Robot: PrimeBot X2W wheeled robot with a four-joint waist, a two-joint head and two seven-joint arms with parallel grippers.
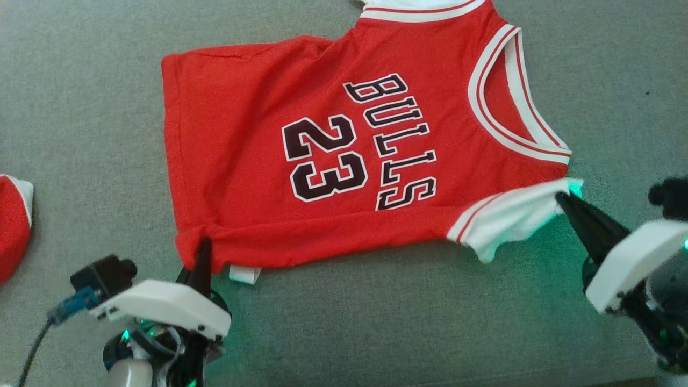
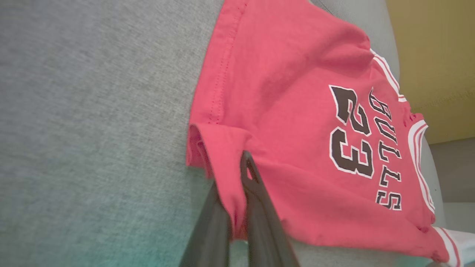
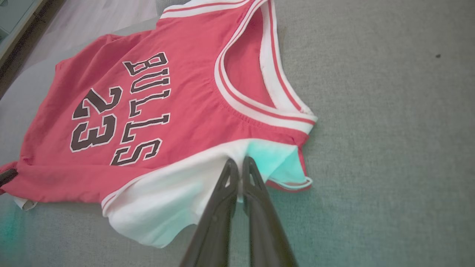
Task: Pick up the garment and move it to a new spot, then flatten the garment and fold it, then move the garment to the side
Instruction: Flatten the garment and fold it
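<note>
Head view has the red jersey [image 1: 322, 150] spread face-up across the grey cushion [image 1: 80, 107], hem to the left and neck to the right. The left gripper [image 1: 203, 250] is clamped on the near-left hem corner. The right gripper [image 1: 563, 198] is clamped on the white armhole trim at the near right. To me it looks mostly flattened; no fold is made yet, and the move aside remains. Black lettering reads "BULLS" and "23". A small white tag [image 1: 244, 274] pokes out under the near hem, too small to read.

On fabric surface [image 1: 80, 80]: garment [image 1: 242, 161] at centre; other cloth [image 1: 12, 226] well apart, left edge.
</note>
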